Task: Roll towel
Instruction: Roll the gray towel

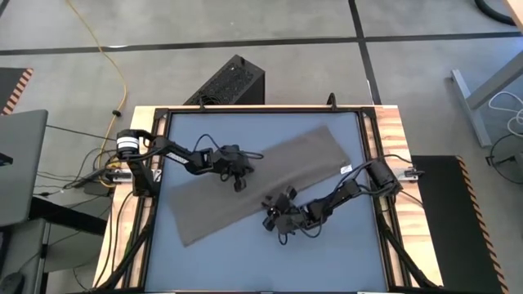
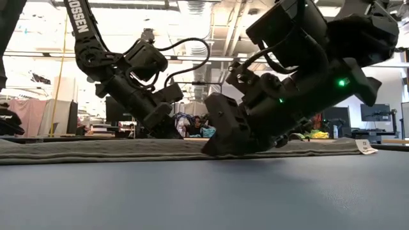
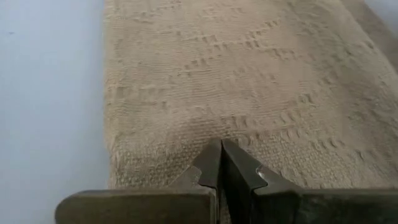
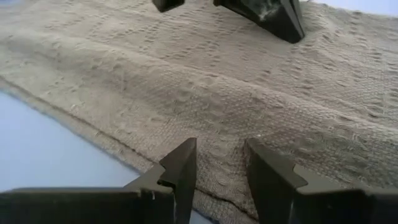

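A: The long taupe woven cloth towel (image 1: 245,188) lies flat and unrolled, slantwise across the pale blue table top (image 1: 327,261), one short end near the table's front left and the other, with the small white tag (image 1: 346,169), toward the right rear. No roll has begun, as far as these views show.

B: And the arms?

A: Both are down on the cloth. The left gripper (image 1: 239,184) sits at the towel's rear long edge near its middle, fingers pressed together with nothing between them; the left wrist view shows the closed tips (image 3: 222,163) resting on the weave just inside the edge. The right gripper (image 1: 272,219) is at the front long edge, jaws parted and straddling that hem, with cloth between the fingers (image 4: 180,174) but not yet pinched.

B: What could go wrong from here?

A: The biggest risk is the towel as a whole: it is long and limp, and both grippers stand mid-length. A pull from there would likely bunch or skew the whole cloth rather than start a tidy roll.

B: Next?

A: The right jaws could close on only the top layer of the hem, or on table and no cloth, so the edge slips free. The closed left tips merely press; if they drag, they wrinkle the weave.

B: Smallest?

A: The tag could fold under at the far end.
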Action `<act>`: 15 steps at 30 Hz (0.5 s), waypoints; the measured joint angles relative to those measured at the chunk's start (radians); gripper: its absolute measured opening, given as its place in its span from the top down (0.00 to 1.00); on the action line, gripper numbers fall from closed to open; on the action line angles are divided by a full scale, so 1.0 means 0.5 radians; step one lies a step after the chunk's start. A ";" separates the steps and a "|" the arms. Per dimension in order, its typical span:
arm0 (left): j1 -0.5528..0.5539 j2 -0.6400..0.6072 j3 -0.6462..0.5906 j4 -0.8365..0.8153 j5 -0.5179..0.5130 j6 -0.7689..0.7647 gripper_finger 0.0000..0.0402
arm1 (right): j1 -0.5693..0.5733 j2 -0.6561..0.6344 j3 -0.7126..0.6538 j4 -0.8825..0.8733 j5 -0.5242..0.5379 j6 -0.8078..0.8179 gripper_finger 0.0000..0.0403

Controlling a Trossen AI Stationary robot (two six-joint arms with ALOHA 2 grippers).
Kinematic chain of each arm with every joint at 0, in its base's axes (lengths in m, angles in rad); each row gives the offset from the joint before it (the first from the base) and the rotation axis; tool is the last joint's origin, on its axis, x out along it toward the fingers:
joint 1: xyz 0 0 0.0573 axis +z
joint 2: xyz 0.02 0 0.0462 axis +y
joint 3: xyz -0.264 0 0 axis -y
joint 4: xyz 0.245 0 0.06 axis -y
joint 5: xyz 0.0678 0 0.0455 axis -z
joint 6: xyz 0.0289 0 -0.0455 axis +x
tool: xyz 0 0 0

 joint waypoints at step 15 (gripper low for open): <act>0.041 -0.025 -0.001 -0.122 -0.131 -0.001 1.00 | 0.040 0.017 0.021 -0.021 0.031 -0.010 0.61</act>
